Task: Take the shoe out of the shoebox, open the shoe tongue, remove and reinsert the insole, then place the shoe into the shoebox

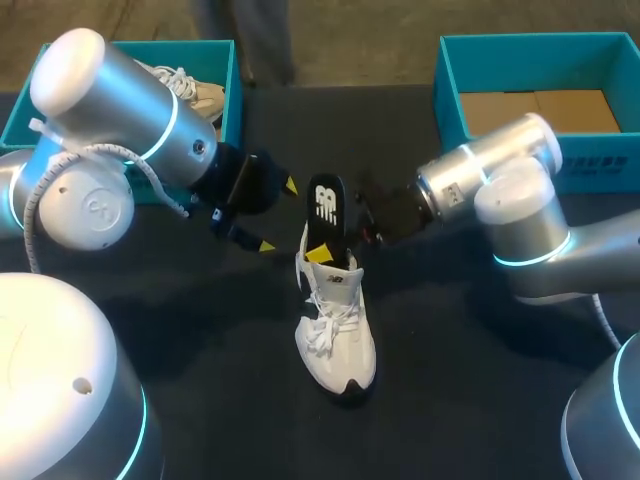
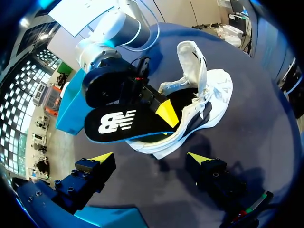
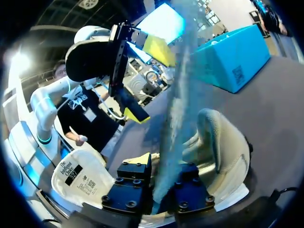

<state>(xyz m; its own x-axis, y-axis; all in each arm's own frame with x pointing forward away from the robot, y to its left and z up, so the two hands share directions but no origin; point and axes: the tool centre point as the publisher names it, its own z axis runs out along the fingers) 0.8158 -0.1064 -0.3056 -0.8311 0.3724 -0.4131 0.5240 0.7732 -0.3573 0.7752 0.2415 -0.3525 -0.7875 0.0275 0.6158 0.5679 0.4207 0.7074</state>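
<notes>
Mid-table, away from shoeboxes (image 1: 450,92): right end effector (image 1: 325,249) clamps insole (image 1: 325,205) in shoe (image 1: 338,345).

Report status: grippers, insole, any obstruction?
Left gripper open, beside shoe. Right gripper shut on insole, partly out of shoe. No obstruction seen.

the dark tabletop (image 1: 450,390) carries a white shoe (image 1: 338,345) near its middle, sole down, toe toward the near edge; the left shoebox (image 1: 231,90), teal, sits at its far left corner; the right shoebox (image 1: 449,88), also teal, at its far right
</notes>
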